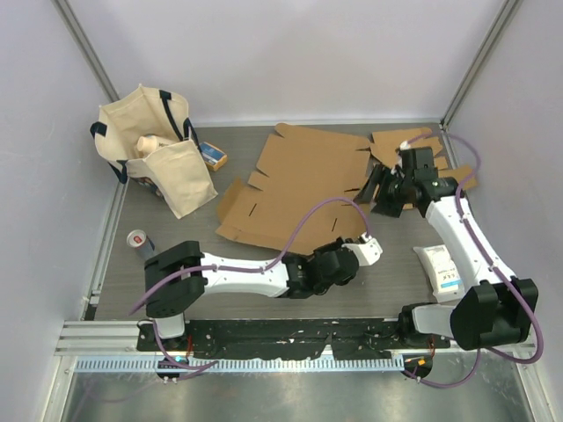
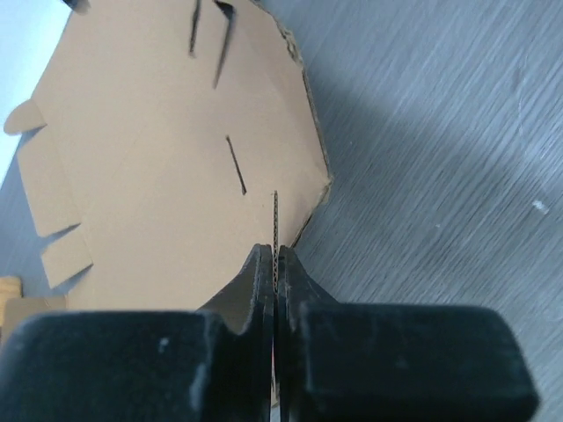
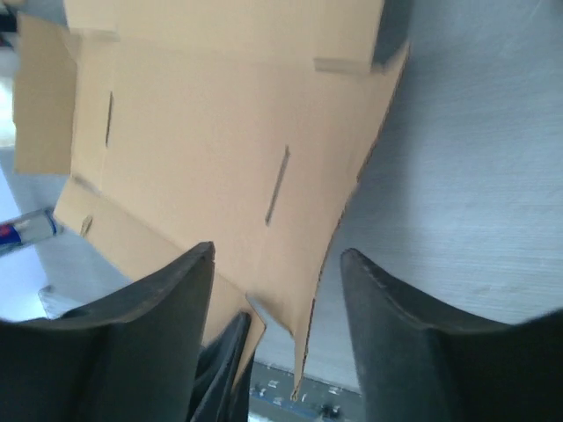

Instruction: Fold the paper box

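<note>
Black fingers of the left gripper [image 2: 275,264] fill the foreground of the left wrist view, pressed together on the thin near edge of the flat cardboard box blank [image 1: 303,180], whose corrugated rim stands between them. Seen from above, the blank is held up off the grey table [image 1: 264,286] at its near edge, its slots and flaps spread out and a side flap already bent up. The left arm reaches across to pinch it at its near right corner. At the blank's right side the right gripper [image 3: 277,255] hangs with its fingers apart. A tapering flap runs toward the gap between them, and neither pad visibly touches it (no grip there, by the look of it). A canvas tote bag [image 1: 154,145], a drinks can [image 1: 138,239], a white packet [image 1: 442,268] and a second cardboard piece [image 1: 396,145] sit around the margins, clear of the work. The job appears to be at its opening stage: the sheet is anchored at one corner and its flaps are already creased. The next move likely calls for the left arm to release its pinch. The right fingers would then close on the side flap and swing it up along its score line, slowly enough that the thin board bends at the crease rather than buckling elsewhere.
</note>
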